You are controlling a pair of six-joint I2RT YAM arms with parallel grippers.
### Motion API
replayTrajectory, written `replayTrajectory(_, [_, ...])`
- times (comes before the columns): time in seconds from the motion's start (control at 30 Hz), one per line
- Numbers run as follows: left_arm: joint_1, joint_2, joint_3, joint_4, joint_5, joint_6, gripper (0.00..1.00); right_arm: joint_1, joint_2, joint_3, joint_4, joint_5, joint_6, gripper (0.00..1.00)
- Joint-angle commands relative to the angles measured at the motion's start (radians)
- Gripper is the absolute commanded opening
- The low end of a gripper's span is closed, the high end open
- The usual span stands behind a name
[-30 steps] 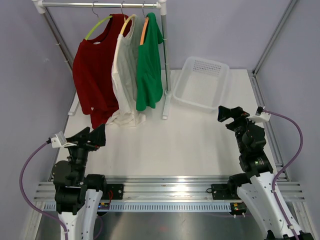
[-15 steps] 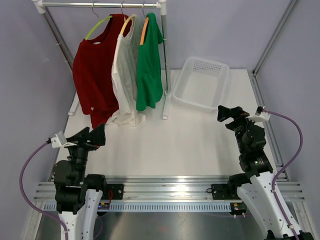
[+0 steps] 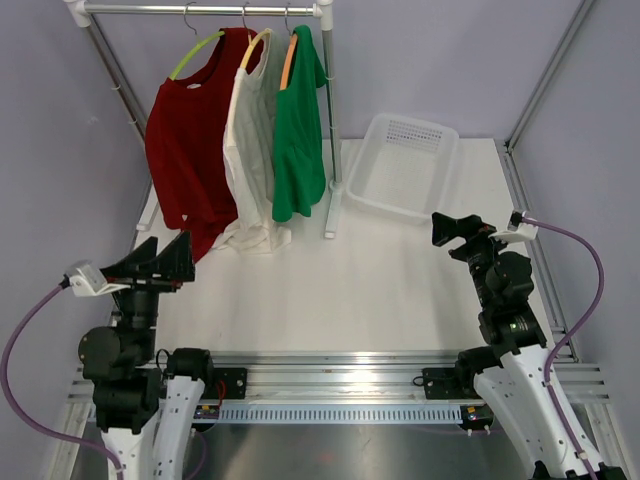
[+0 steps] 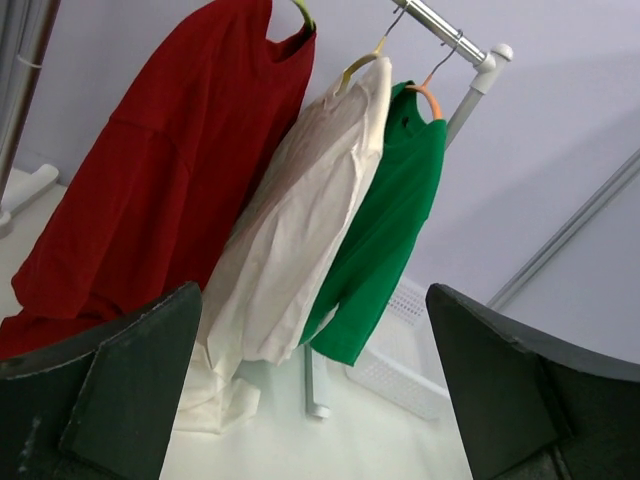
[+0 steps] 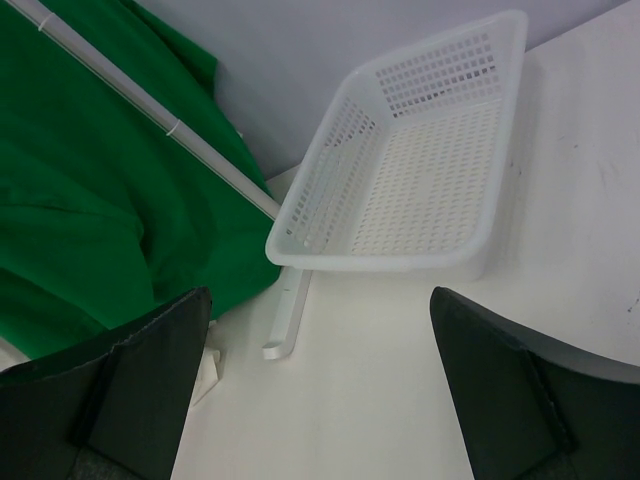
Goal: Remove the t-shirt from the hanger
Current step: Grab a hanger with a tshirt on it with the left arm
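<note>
1. My left gripper [image 3: 165, 260] is held above the near-left part of the table [image 3: 340, 290]. Its jaws are spread wide with nothing between them.
2. My right gripper [image 3: 456, 228] is held over the right side of the table, just in front of the basket [image 5: 380, 260]. Its jaws are also spread wide and grip nothing.
3. Three t-shirts hang side by side from the rail [image 3: 200, 9] at the far left of the table, each on its own hanger.
4. The red t-shirt [image 3: 185, 150] is furthest left, on a yellow-green hanger [image 3: 195, 52].
5. The white t-shirt [image 3: 250, 150] is in the middle, on a pale yellow hanger [image 3: 252, 47]. It touches the shirts on either side.
6. The green t-shirt [image 3: 297, 140] is on the right, on an orange hanger [image 3: 289, 60], next to the rack's upright post.
7. The lower ends of the red and white t-shirts reach down to the table, and the white one is bunched there.
8. My left wrist camera looks up at all three t-shirts, framed between my two fingers. They are well apart from my jaws.
9. My right wrist camera sees part of the green t-shirt on the left. The white perforated basket is on the right, and I see nothing lying in it.
10. Neither gripper touches any t-shirt or hanger.
</note>
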Motion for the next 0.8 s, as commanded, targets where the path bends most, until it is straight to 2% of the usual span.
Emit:
replayTrajectory(0.0, [-0.005,0.131,0.082,0.113,-0.006,0.031,0.98,0.002,-0.009,0.019,0.053,-0.048,-0.036,1.0])
replayTrajectory(0.17, [-0.005,0.359,0.227,0.182,0.023,0.035,0.99,0.002,-0.009,0.025,0.055,-0.057,-0.038,1.0])
replayTrajectory(0.3, [-0.005,0.568,0.376,0.221,0.135,0.017,0.98,0.002,-0.004,0.036,0.049,-0.046,-0.039,0.99])
replayTrajectory(0.47, [-0.005,0.775,0.576,0.259,0.209,-0.022,0.96,0.002,0.007,0.06,0.04,-0.033,-0.047,0.99])
replayTrajectory(0.6, [-0.019,0.944,0.74,0.246,0.282,-0.049,0.95,0.002,0.017,0.091,0.03,-0.034,-0.047,1.0])
replayTrajectory(0.77, [-0.126,1.161,1.032,0.089,0.22,0.015,0.95,0.002,0.013,0.094,0.037,-0.032,-0.044,0.99])
